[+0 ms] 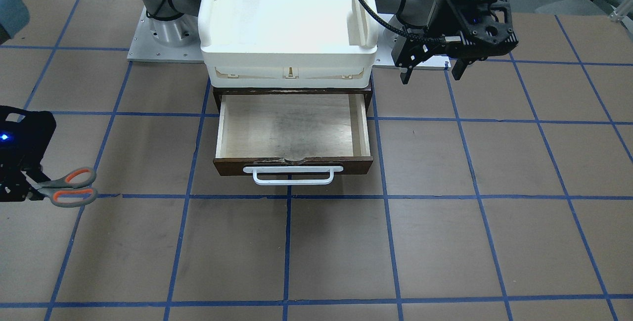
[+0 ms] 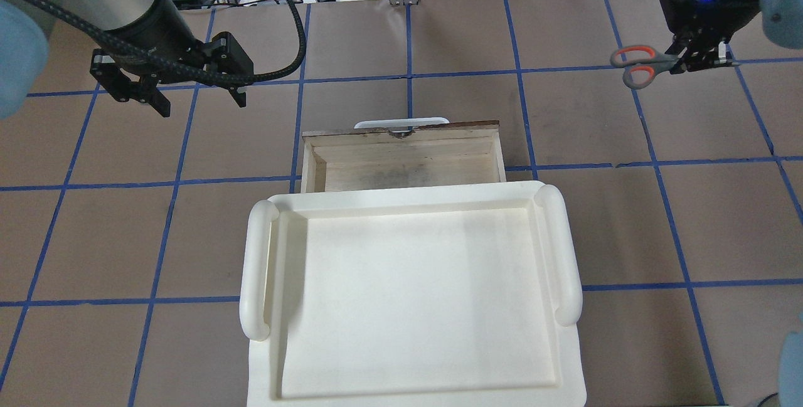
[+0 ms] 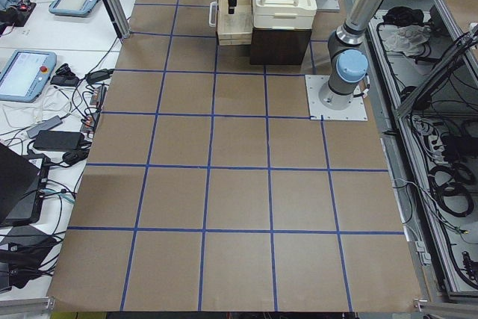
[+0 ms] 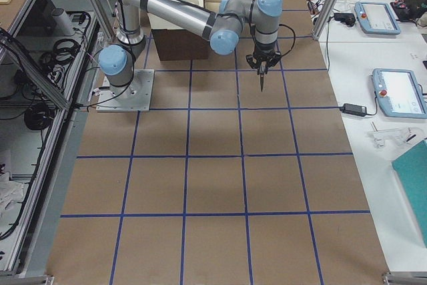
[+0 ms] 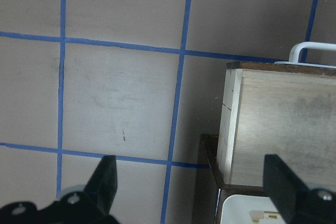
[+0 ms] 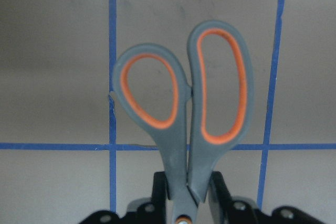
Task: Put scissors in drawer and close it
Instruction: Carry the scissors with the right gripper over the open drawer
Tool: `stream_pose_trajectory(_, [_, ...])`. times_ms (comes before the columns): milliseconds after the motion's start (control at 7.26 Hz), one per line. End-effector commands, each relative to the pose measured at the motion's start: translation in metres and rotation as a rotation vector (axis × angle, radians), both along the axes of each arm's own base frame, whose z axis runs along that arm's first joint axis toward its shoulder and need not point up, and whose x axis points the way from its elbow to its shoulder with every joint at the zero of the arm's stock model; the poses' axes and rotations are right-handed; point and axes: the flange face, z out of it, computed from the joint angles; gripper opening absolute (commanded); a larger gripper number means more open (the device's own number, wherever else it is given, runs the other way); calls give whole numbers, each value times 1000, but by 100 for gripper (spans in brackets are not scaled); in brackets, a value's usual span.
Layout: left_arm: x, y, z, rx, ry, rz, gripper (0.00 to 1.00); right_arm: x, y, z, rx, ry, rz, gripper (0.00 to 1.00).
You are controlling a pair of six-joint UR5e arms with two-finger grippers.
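The scissors (image 1: 69, 187), grey handles lined orange, are held near their pivot in my shut right gripper (image 1: 27, 190). Their handles stick out past the fingers and the blades are hidden. They also show in the overhead view (image 2: 637, 65) and the right wrist view (image 6: 184, 108), well off to the drawer's side. The drawer (image 1: 296, 165) stands pulled open, with a dark front, a white handle (image 1: 293, 175) and a bare plywood inside (image 2: 401, 169). My left gripper (image 1: 432, 71) is open and empty, hovering beside the drawer's other side (image 5: 231, 124).
A white plastic tray (image 1: 289, 59) sits on top of the dark cabinet that holds the drawer, between the two arm bases. Brown table surface with blue tape grid lines (image 1: 289, 242) stretches out in front of the drawer.
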Motion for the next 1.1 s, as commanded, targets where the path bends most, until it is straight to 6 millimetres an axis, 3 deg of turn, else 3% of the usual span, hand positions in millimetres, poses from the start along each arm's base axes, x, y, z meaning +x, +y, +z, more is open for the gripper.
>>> stream_pose_trajectory(0, [0, 0, 0, 0, 0, 0, 100, 89, 16, 22, -2, 3, 40, 0])
stream_pose_trajectory(551, [0, 2, -1, 12, -1, -1, 100, 239, 52, 16, 26, -24, 37, 0])
stream_pose_trajectory(964, [0, 2, -1, 14, -1, -1, 100, 306, 82, 10, 55, -39, 67, 0])
